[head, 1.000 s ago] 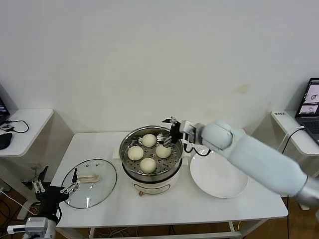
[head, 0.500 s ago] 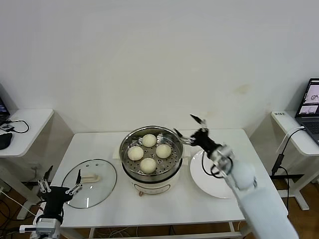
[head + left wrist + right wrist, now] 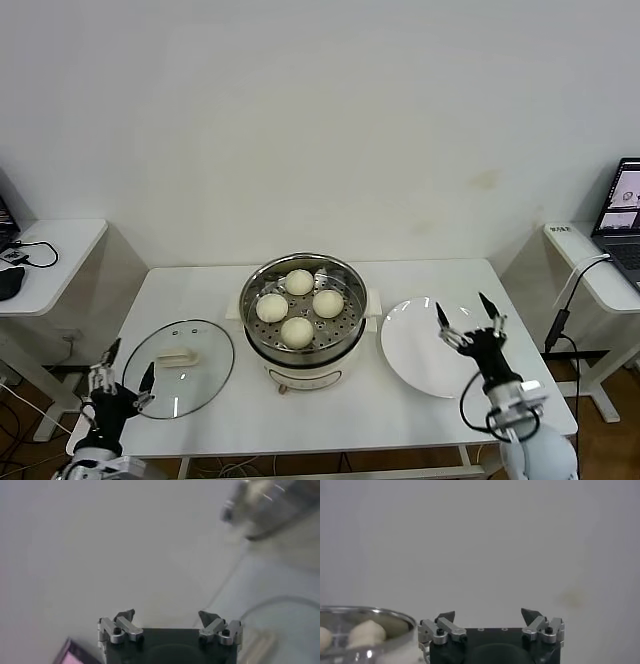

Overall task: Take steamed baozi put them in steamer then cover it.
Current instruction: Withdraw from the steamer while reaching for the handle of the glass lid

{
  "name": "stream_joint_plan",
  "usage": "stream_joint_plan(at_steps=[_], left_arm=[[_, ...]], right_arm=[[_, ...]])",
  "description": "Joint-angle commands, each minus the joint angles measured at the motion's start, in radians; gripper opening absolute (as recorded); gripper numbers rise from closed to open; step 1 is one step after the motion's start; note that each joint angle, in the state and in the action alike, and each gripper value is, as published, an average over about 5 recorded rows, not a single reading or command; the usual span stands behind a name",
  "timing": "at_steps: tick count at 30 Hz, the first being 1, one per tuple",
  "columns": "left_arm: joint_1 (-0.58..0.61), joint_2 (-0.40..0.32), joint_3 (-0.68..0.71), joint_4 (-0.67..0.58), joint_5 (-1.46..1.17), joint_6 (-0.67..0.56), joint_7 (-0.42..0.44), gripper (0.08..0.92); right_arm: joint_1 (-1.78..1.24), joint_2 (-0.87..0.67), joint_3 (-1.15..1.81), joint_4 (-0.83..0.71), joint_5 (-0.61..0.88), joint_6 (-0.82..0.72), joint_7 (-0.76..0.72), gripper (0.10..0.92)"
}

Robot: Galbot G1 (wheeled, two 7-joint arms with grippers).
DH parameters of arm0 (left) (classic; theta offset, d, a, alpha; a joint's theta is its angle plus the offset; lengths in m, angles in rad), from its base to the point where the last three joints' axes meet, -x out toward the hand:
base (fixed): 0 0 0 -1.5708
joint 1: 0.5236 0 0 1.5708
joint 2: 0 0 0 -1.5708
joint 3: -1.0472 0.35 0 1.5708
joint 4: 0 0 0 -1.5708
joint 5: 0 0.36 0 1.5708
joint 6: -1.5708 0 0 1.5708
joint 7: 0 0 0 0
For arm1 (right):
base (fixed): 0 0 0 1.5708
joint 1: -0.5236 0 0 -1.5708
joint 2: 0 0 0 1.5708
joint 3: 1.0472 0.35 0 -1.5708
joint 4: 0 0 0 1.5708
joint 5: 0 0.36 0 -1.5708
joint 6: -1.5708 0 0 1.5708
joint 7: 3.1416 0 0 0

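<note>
While the left gripper (image 3: 122,377) waits wide open and empty at the lower left, the right gripper (image 3: 467,317) is spread open over the plate (image 3: 420,365) at the lower right. The lid (image 3: 180,366) lies flat by the left gripper. Four buns (image 3: 298,307) sit in the open steamer (image 3: 303,345) at mid frame.

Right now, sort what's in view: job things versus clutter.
Job:
- four baozi, in the steamer
- glass lid, flat on the table
- left gripper and right gripper, both open

Lying about:
- white plate
- laptop on side desk
</note>
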Motion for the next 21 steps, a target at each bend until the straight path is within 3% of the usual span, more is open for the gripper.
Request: stream_joint_plan(at_steps=[1, 21], left_arm=[[-0.068, 0.041, 0.064, 0.132, 0.408, -0.046, 0.028, 0.823], [-0.298, 0.074, 0.161, 0.378, 0.392, -0.042, 0.047, 0.823]], right_arm=[[-0.159, 0.075, 0.117, 0.074, 0.007, 0.007, 0.003, 0.823], [-0.19, 0.109, 0.115, 0.088, -0.026, 0.005, 0.0, 0.823]])
